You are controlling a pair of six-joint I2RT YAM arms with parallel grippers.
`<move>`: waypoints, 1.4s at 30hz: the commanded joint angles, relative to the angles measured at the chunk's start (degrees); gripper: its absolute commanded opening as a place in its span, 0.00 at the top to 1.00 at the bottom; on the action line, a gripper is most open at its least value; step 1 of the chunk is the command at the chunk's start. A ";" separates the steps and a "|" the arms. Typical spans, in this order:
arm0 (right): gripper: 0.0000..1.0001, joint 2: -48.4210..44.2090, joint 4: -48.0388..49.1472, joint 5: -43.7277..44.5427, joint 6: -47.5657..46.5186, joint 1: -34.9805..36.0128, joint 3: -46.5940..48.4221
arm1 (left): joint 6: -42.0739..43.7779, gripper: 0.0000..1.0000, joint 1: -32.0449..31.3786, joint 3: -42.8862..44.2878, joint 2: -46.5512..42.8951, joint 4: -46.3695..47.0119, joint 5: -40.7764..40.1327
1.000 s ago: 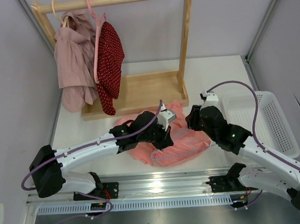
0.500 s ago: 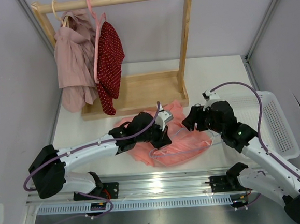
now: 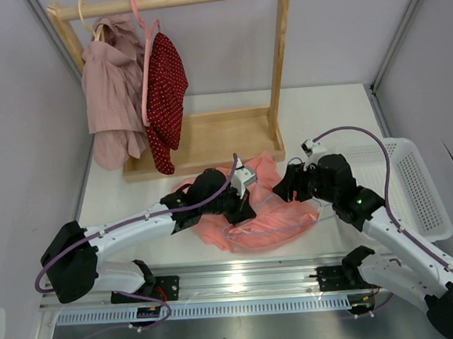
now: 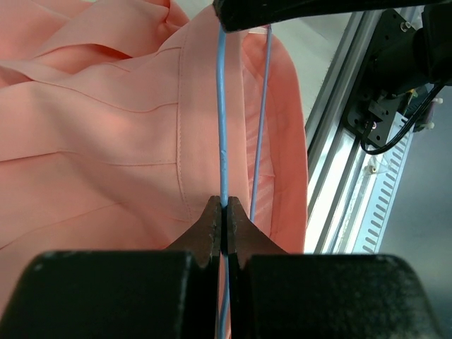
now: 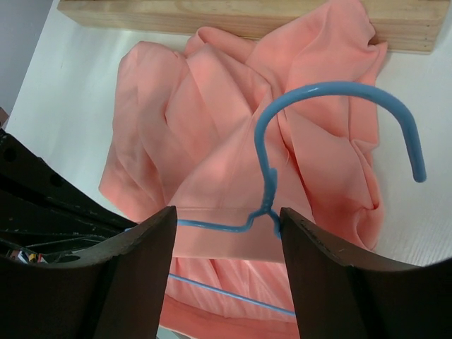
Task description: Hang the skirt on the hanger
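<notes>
The skirt point(image 5: 212, 106) is lying bunched up on the table point(image 3: 324, 115), right in front of the wooden rack point(image 3: 208, 139), and the hanger point(image 5: 332, 89) is held up above it with its hook end nearer the rack. The left gripper point(image 4: 223, 212) is pinching one of the thin blue wires with its jaws squeezed tight. My guess is it's holding the frame up so it isn't lying on the slippery fabric. The right gripper point(image 5: 227, 219) is hanging over the hanger's neck with jaws spread wide on either side of the twist, gripping nothing. It's probably lining up for a second hold there. Can't tell whether any wire is going inside the waistband yet.
</notes>
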 commanded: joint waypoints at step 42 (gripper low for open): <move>1.00 0.62 5.61 9.13 1.55 2.19 -1.65 | -2.62 0.40 1.90 4.22 -13.45 -8.24 -14.10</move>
